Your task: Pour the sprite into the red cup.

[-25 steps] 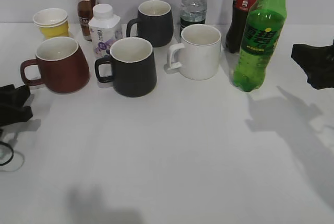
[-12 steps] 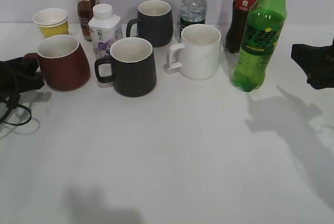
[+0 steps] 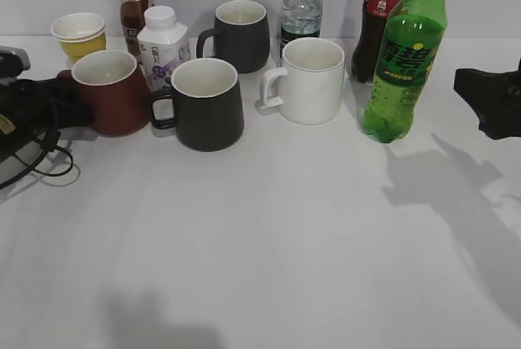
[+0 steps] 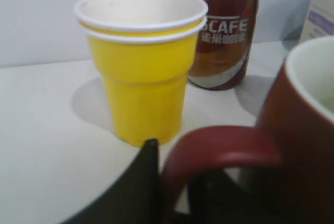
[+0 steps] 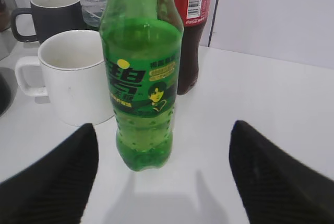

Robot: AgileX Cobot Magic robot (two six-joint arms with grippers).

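The red cup [image 3: 110,91] is sitting at the far left of the table, now pushed up against the near black mug [image 3: 205,103] after sliding rightward over the past second; the left gripper [image 3: 61,98] is pressing in at its handle [image 4: 219,148], which a second ago was standing clear of the arm. In the left wrist view a dark finger [image 4: 136,182] is showing just left of the handle loop and more dark metal beneath it; whether the jaws are actually clamped on the handle cannot be told from these views. Behind the cup the yellow paper cup [image 4: 140,62] and a brown coffee bottle [image 4: 225,28] are standing near the wall. Well across the table at the far right, the sprite [image 3: 407,52] is standing upright and capped, unmoved, beside the white mug [image 3: 311,79] and in front of the cola bottle [image 3: 378,15]; the right gripper [image 5: 163,174] is hovering wide open some way to its right, its fingers [image 5: 52,177] clear of the bottle, holding nothing. The shift suggests the cup is being taken in hand first; pouring looks some way off, with the bottle not yet grasped.
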